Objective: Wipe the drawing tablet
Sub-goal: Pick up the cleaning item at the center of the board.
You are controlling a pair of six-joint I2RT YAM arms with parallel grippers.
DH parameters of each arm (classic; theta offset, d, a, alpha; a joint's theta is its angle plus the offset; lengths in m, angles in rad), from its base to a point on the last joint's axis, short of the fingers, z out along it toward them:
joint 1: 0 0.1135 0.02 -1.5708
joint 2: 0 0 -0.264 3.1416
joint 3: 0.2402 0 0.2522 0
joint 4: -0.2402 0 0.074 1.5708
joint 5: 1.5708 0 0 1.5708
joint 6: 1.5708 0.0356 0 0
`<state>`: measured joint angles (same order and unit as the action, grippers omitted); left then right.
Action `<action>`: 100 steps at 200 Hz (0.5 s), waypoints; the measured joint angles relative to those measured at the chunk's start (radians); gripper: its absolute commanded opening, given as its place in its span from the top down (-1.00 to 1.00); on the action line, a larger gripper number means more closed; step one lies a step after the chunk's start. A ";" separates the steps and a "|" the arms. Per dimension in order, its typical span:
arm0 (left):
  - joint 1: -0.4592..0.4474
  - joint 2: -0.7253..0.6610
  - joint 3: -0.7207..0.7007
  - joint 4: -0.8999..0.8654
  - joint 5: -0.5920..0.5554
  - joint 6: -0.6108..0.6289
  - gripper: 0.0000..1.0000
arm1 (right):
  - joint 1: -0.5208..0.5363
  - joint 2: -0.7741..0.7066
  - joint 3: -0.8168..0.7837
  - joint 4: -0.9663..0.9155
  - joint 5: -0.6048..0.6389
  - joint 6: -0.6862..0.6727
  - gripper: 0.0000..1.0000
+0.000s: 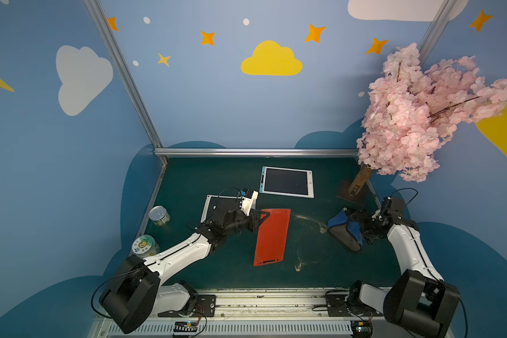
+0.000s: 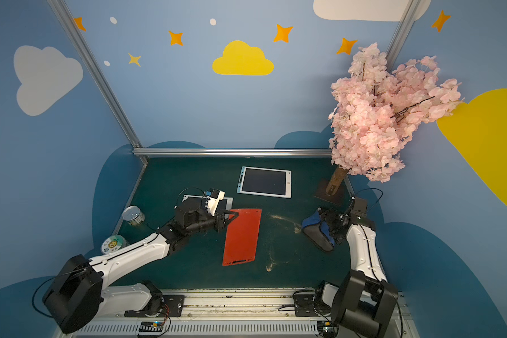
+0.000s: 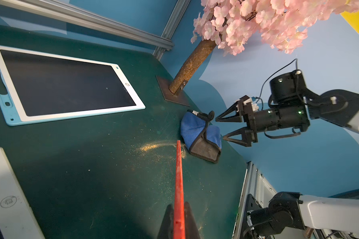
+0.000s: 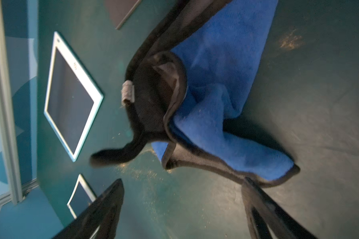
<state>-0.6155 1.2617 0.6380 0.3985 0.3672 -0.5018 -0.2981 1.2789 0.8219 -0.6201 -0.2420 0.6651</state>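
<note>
Near centre, red board [image 1: 271, 238] on the mat [image 1: 217, 263]. Left claw [image 1: 261, 218] is clamped on its far edge; the wrist view shows the thin board edge-on between the fingers. Crumbs [image 1: 308, 219] are strewn just right of it. Right side: cloth [image 1: 341, 229] lies bunched on the mat. Right claw [image 4: 182, 183] is spread wide just beside it, holding nothing; one finger is at the hem, contact unclear. The cloth looks soft and limp, so pinch the raised fold. White tablet [image 1: 210, 204] lies flat, partly under the left arm. Blue tablet [image 1: 287, 182] lies flat at far centre, well apart from both claws, screen up and bare. Can't tell which tablet is meant. Either likely light, stiff, slick-screened and prone to sliding when wiped; steady it by the frame, not the screen. Grit could scratch it.
</note>
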 measured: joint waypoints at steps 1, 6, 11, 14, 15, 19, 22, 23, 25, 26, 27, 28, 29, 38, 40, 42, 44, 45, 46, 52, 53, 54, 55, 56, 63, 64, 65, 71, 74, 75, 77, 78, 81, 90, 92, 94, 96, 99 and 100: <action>0.000 0.000 0.000 0.000 -0.001 0.000 0.95 | 0.000 0.005 0.001 0.000 0.001 0.000 -0.74; 0.000 0.000 0.000 -0.001 -0.002 -0.002 0.95 | 0.005 0.047 0.014 0.003 0.009 -0.004 -0.73; 0.000 0.000 0.000 -0.001 -0.004 -0.004 0.95 | 0.008 0.090 0.034 0.002 0.014 -0.010 -0.72; 0.000 0.000 0.000 -0.001 -0.005 -0.005 0.95 | 0.010 0.112 0.047 -0.002 0.017 -0.013 -0.71; 0.000 0.000 0.000 -0.001 -0.005 -0.006 0.95 | 0.011 0.124 0.053 -0.001 0.017 -0.014 -0.71; 0.000 0.000 0.000 -0.001 -0.004 -0.008 0.95 | 0.014 0.166 0.079 -0.007 0.021 -0.022 -0.71; 0.000 0.000 0.000 -0.001 -0.005 -0.009 0.95 | 0.016 0.190 0.096 -0.011 0.023 -0.025 -0.71; 0.000 0.000 0.000 -0.001 -0.005 -0.010 0.95 | 0.016 0.197 0.101 -0.011 0.025 -0.026 -0.71; 0.000 0.000 0.000 -0.001 -0.004 -0.011 0.95 | 0.018 0.218 0.114 -0.013 0.026 -0.033 -0.71; 0.000 0.000 0.000 -0.001 -0.004 -0.012 0.95 | 0.020 0.230 0.124 -0.016 0.029 -0.036 -0.72; 0.000 0.000 0.000 -0.001 -0.004 -0.011 0.95 | 0.021 0.235 0.129 -0.018 0.031 -0.037 -0.72; 0.000 0.000 0.000 -0.001 -0.004 -0.012 0.95 | 0.022 0.246 0.140 -0.021 0.032 -0.037 -0.71; 0.000 0.000 0.000 -0.001 -0.004 -0.013 0.95 | 0.022 0.253 0.145 -0.021 0.032 -0.038 -0.71; 0.001 0.000 -0.002 0.002 -0.003 -0.016 0.95 | 0.029 0.335 0.211 -0.026 0.046 -0.055 -0.70; 0.001 0.000 -0.003 0.005 -0.003 -0.017 0.95 | 0.030 0.349 0.225 -0.026 0.048 -0.058 -0.69; 0.001 0.000 -0.003 0.007 -0.003 -0.018 0.95 | 0.031 0.365 0.238 -0.026 0.050 -0.060 -0.68; 0.002 -0.001 -0.005 0.008 -0.003 -0.018 0.94 | 0.033 0.383 0.251 -0.023 0.051 -0.064 -0.68; 0.002 -0.002 -0.006 0.010 -0.003 -0.019 0.94 | 0.034 0.388 0.255 -0.023 0.052 -0.065 -0.68; 0.002 -0.002 -0.006 0.011 -0.003 -0.019 0.95 | 0.035 0.397 0.263 -0.021 0.053 -0.067 -0.67; 0.002 -0.004 -0.011 0.014 -0.003 -0.019 0.95 | 0.039 0.435 0.288 -0.013 0.055 -0.073 -0.64; 0.002 -0.004 -0.012 0.014 -0.003 -0.019 0.95 | 0.040 0.443 0.293 -0.012 0.056 -0.074 -0.64; 0.002 -0.005 -0.013 0.015 -0.003 -0.019 0.95 | 0.041 0.446 0.295 -0.012 0.056 -0.075 -0.64; 0.002 -0.005 -0.013 0.015 -0.003 -0.019 0.95 | 0.042 0.453 0.299 -0.010 0.057 -0.076 -0.63; 0.002 -0.006 -0.014 0.014 -0.003 -0.019 0.95 | 0.042 0.457 0.302 -0.009 0.056 -0.076 -0.63; 0.002 -0.011 -0.020 0.014 -0.004 -0.019 0.95 | 0.050 0.497 0.317 0.000 0.055 -0.082 -0.61; 0.002 -0.011 -0.020 0.014 -0.004 -0.019 0.95 | 0.051 0.501 0.319 0.000 0.055 -0.083 -0.61; 0.002 -0.011 -0.021 0.014 -0.004 -0.019 0.95 | 0.052 0.505 0.319 0.001 0.055 -0.084 -0.61; 0.002 -0.015 -0.024 0.014 -0.004 -0.018 0.95 | 0.059 0.530 0.323 0.005 0.057 -0.087 -0.60; 0.002 -0.017 -0.026 0.014 -0.005 -0.018 0.95 | 0.062 0.537 0.331 -0.002 0.060 -0.091 -0.60; 0.002 -0.017 -0.026 0.013 -0.005 -0.018 0.95 | 0.063 0.537 0.333 -0.003 0.061 -0.091 -0.60; 0.002 -0.018 -0.027 0.013 -0.005 -0.018 0.94 | 0.066 0.537 0.335 -0.003 0.062 -0.090 -0.60; 0.003 -0.018 -0.027 0.013 -0.005 -0.018 0.94 | 0.066 0.537 0.335 -0.002 0.062 -0.090 -0.60; 0.003 -0.019 -0.027 0.013 -0.005 -0.018 0.95 | 0.069 0.537 0.336 0.004 0.061 -0.092 -0.59; 0.003 -0.022 -0.027 0.014 -0.005 -0.017 0.95 | 0.080 0.540 0.335 0.010 0.068 -0.097 -0.58; 0.003 -0.022 -0.027 0.014 -0.006 -0.015 0.95 | 0.082 0.540 0.335 0.010 0.071 -0.099 -0.57; 0.003 -0.022 -0.027 0.014 -0.007 -0.015 0.95 | 0.085 0.540 0.335 0.010 0.074 -0.099 -0.57; 0.003 -0.023 -0.027 0.014 -0.008 -0.015 0.95 | 0.086 0.540 0.335 0.010 0.077 -0.099 -0.56; 0.003 -0.024 -0.027 0.013 -0.009 -0.014 0.95 | 0.088 0.540 0.335 0.010 0.080 -0.102 -0.55; 0.003 -0.024 -0.027 0.013 -0.009 -0.014 0.95 | 0.089 0.540 0.335 0.011 0.080 -0.102 -0.54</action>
<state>-0.6121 1.2377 0.6109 0.4118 0.3584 -0.5163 -0.2092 1.8191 1.1564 -0.6094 -0.1619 0.5629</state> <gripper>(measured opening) 0.069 0.787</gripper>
